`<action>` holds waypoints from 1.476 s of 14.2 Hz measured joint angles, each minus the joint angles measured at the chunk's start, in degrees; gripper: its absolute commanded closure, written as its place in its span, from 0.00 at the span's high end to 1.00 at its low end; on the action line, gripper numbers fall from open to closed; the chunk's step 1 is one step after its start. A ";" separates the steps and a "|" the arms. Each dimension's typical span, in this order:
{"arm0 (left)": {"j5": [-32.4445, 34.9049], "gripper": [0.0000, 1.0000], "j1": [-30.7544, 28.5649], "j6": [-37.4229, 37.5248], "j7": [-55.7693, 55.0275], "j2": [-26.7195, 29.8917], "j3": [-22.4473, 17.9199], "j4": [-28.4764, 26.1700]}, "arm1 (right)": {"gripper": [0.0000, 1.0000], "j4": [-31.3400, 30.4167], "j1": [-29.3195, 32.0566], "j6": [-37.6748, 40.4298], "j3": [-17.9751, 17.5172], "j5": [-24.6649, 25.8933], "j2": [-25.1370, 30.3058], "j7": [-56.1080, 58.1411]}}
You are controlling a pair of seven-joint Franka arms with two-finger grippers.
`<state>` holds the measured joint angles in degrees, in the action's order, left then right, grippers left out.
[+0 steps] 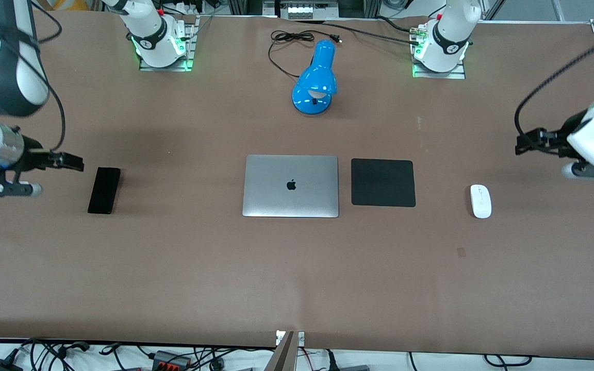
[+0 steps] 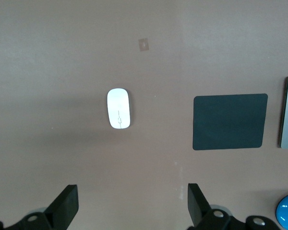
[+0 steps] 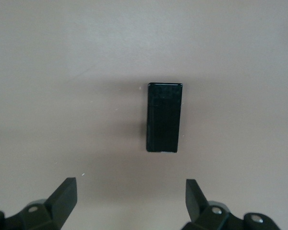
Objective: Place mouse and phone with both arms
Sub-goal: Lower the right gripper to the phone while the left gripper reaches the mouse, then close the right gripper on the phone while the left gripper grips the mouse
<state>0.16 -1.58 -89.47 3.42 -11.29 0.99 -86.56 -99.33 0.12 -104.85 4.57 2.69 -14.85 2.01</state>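
Note:
The white oval mouse (image 1: pixel 481 201) lies on the brown table toward the left arm's end, beside the black square pad; the left wrist view also shows the mouse (image 2: pixel 119 109). My left gripper (image 1: pixel 525 142) hangs open over the table edge-ward of the mouse, its jaws (image 2: pixel 133 201) wide and empty. The slim black phone (image 1: pixel 104 190) lies flat toward the right arm's end, and the phone (image 3: pixel 163 117) also shows in the right wrist view. My right gripper (image 1: pixel 72 162) hovers open high above the table, still short of the phone, nothing between its fingers (image 3: pixel 131 196).
A closed silver laptop (image 1: pixel 291 186) sits mid-table with a black square pad (image 1: pixel 383 182) beside it. A blue desk lamp (image 1: pixel 316 78) and its black cord (image 1: pixel 292 44) lie farther from the front camera, between the two arm bases.

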 measured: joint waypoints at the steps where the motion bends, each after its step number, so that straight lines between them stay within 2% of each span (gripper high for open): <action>1: 0.00 1.00 0.00 -1.45 0.00 -1.55 0.00 0.47 | 1.00 -0.10 0.46 -1.45 0.01 0.77 -1.72 0.00; 5: 0.02 1.00 -0.35 -9.79 0.00 -8.03 -0.07 0.32 | 1.00 -2.09 3.42 -10.06 0.09 1.65 -9.13 0.44; 8: 0.04 1.00 -1.75 -15.51 0.00 -12.82 -0.13 -2.41 | 1.00 -3.36 4.81 -15.07 0.09 1.67 -14.26 0.94; 10: 0.06 1.00 -3.06 -22.88 0.36 -14.49 -0.14 -7.29 | 1.00 -4.78 5.47 -17.61 0.10 1.68 -16.17 0.94; 15: 0.07 1.00 -5.27 -41.42 3.67 -13.94 -0.13 -23.02 | 1.00 -7.18 5.93 -19.75 0.09 1.58 -18.35 0.90; 18: 0.08 1.00 -5.71 -53.48 5.63 -13.84 -0.08 -30.24 | 1.00 -7.18 5.92 -20.71 -0.14 1.47 -19.01 0.81; 21: 0.08 1.00 -6.81 -61.78 7.72 -14.05 -0.09 -35.47 | 1.00 -7.18 5.87 -20.93 -0.59 0.95 -19.07 0.76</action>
<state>0.24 -8.39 -151.25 11.14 -25.34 0.90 -122.03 -106.51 5.99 -125.78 3.98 3.65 -33.92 2.76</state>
